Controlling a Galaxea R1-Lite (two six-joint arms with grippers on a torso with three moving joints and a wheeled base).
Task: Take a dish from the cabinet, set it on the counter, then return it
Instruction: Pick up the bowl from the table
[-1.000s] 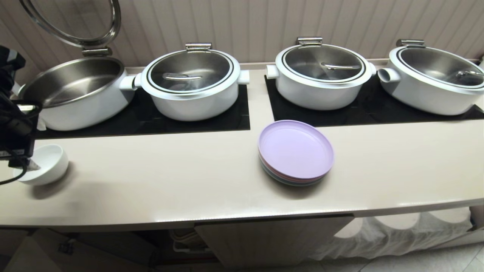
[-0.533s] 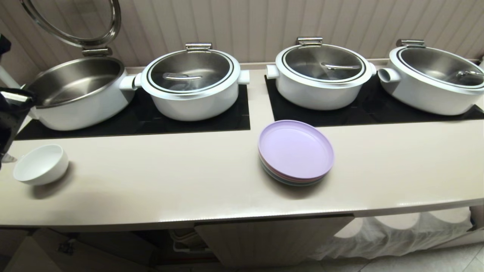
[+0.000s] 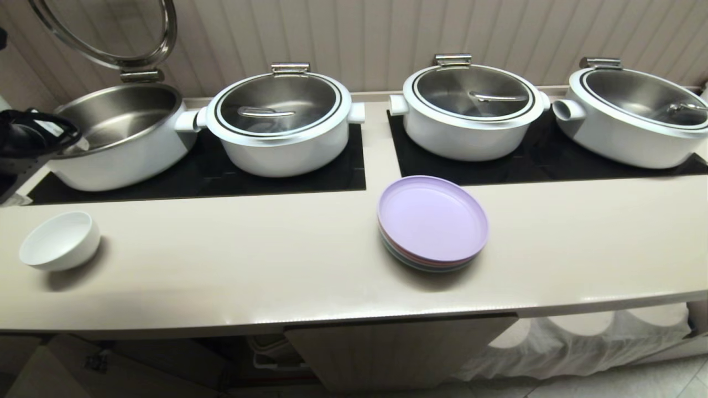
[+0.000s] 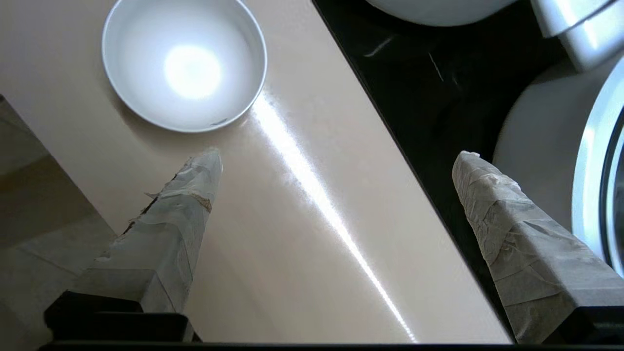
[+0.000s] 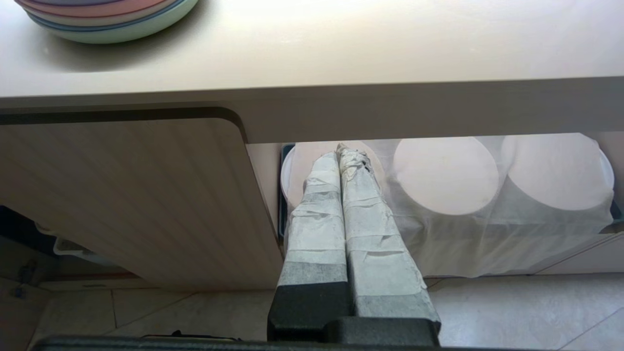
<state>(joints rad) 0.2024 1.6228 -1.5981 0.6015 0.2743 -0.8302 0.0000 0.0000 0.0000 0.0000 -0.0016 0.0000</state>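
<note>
1. Head view: the dish (image 3: 60,240), a small white bowl, sits upright on the counter (image 3: 276,265) near its left end, in front of an open steel-lined pot (image 3: 113,135).
2. Left arm (image 3: 27,143) shows only as a dark mass with looped cable at the far left edge, beside that open pot and clear of the dish.
3. Left wrist view: the left gripper (image 4: 336,161) hangs above the counter with its two taped fingers (image 4: 185,204) spread wide apart and nothing between them; the dish (image 4: 184,63) lies beyond the tip of one finger, untouched.
4. One finger is over bare counter, the other over the edge of a black panel (image 4: 438,97) and a white pot's side.
5. Three more white pots stand along the back on the black panels, lids down; a stack of plates (image 3: 432,221), lilac on top, rests mid-counter, well apart from the dish.
6. Right wrist view: the right gripper (image 5: 343,156) is low, below the counter's front edge, its taped fingers pressed together and holding nothing.
7. It points at white round shapes under a thin white cover (image 5: 487,214), beside the cabinet (image 5: 131,195) and its ribbed door.
</note>
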